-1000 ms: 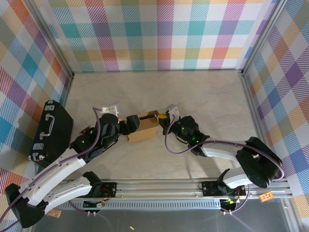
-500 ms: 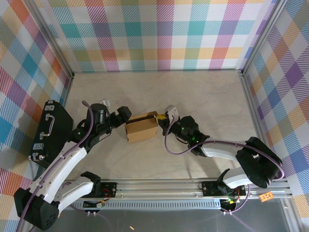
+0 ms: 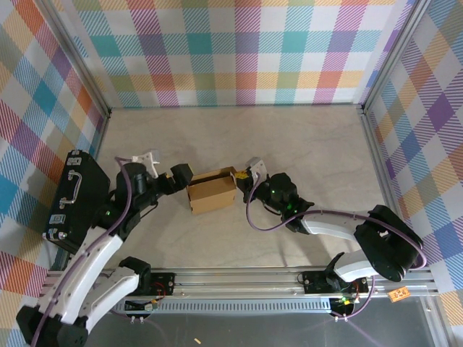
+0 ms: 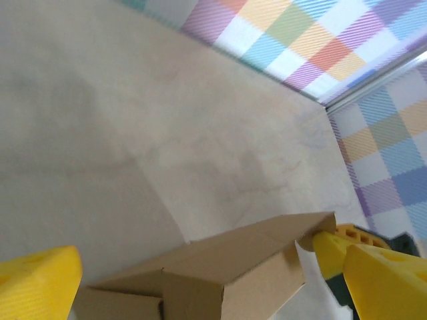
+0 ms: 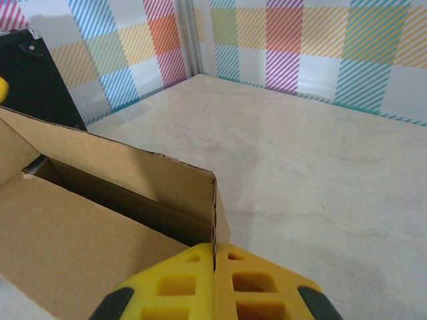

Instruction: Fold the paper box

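Observation:
The paper box (image 3: 212,191) is a brown cardboard box, partly folded up, lying mid-table with its top open. My right gripper (image 3: 247,181) is at its right end, shut on the upright edge of a cardboard wall (image 5: 215,220); the yellow fingers (image 5: 180,280) pinch that edge. The box's inside (image 5: 107,193) is empty. My left gripper (image 3: 179,178) stands open just left of the box. In the left wrist view its yellow fingers (image 4: 37,280) spread wide apart, with the box (image 4: 227,267) low between them and nothing squeezed.
A black hard case (image 3: 74,195) with a handle leans at the left wall, also in the right wrist view as a black case (image 5: 33,80). Checked walls enclose the pale tabletop (image 3: 289,144). A metal rail (image 3: 253,278) runs along the near edge.
My left gripper has drawn back to the left off the box's left end and opened wider. The right gripper has stayed shut on the box's right wall.

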